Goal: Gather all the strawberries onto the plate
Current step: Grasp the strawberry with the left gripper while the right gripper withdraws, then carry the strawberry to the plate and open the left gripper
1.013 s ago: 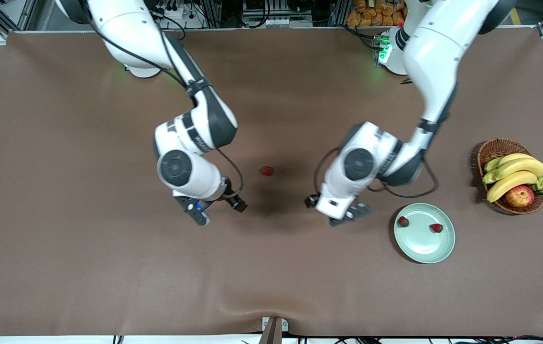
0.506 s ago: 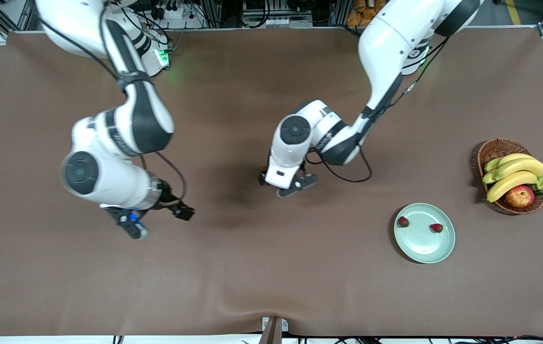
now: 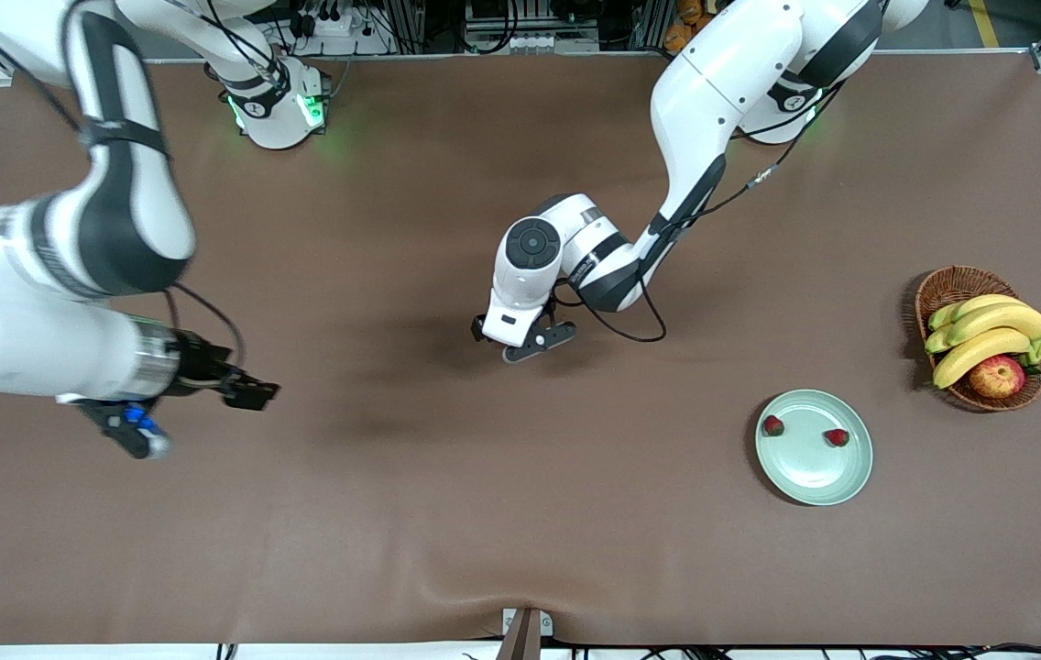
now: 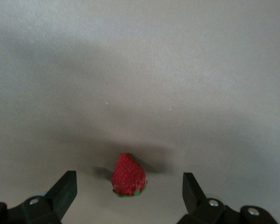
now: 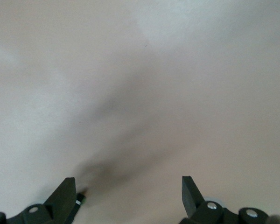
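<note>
Left gripper wide open over a strawberry, empty right gripper open, two strawberries on mint plate

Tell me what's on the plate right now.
Two strawberries lie apart on the plate; nothing covers them. The third strawberry sits on the table between the left tool's open fingers.

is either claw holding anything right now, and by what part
Nothing is held. The left claw is open over the loose strawberry on the table; the right claw is open over bare table.
</note>
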{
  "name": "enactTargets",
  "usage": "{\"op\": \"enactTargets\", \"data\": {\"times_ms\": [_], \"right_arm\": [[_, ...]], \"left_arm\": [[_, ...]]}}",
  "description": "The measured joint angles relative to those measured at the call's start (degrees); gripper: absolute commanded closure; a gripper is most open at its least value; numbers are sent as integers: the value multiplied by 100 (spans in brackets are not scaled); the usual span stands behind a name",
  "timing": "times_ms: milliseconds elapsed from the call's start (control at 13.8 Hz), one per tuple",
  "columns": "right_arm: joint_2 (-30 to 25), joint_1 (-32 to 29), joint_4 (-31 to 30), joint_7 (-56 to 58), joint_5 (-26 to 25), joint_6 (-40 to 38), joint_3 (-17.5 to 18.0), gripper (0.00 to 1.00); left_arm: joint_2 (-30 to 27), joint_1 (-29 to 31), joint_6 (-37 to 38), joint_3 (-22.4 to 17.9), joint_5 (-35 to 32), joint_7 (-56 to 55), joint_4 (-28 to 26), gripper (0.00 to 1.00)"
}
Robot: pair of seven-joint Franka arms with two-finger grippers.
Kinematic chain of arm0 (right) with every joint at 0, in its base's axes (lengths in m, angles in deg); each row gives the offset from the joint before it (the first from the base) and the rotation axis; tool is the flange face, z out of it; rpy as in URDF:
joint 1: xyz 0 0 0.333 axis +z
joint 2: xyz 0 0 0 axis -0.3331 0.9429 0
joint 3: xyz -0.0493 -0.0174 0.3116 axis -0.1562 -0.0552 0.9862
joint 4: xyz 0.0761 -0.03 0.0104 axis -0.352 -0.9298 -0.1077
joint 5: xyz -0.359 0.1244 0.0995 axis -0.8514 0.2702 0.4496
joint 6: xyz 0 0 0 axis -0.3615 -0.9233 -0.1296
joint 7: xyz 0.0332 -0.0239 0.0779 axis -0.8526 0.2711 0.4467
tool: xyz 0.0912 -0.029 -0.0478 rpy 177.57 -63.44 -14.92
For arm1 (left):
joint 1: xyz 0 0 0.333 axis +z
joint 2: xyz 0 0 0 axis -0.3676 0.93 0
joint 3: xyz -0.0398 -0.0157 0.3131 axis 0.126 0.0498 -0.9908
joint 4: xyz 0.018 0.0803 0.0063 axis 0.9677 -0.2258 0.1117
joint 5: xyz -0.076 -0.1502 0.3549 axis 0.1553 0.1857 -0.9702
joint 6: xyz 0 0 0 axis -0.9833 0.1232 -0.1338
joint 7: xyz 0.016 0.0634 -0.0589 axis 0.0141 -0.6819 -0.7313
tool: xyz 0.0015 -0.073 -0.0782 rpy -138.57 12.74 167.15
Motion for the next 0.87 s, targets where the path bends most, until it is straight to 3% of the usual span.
{"op": "enactTargets", "data": {"times_ms": [145, 217, 434, 651, 796, 868], "right_arm": [[-242, -346, 4, 628, -273, -322, 99, 0], [-394, -425, 7, 963, -458, -456, 118, 0], [-958, -508, 4, 1916, -787, -878, 125, 0], [-1455, -709, -23, 2379, -877, -1177, 139, 0], [-1656, -858, -60, 2472, -970, -1203, 211, 0], [-1735, -967, -82, 2481, -1037, -1204, 331, 0]], "left_arm": [[15, -21, -4, -1, 0, 0, 6, 4], [17, -22, -4, -2, 0, 0, 10, 19], [35, -25, -4, -11, -5, 2, 14, 49], [52, -26, -4, -15, -5, 5, 16, 63], [53, -26, -4, -15, -6, 9, 16, 100], [53, -26, -4, -16, -6, 9, 16, 100]]}}
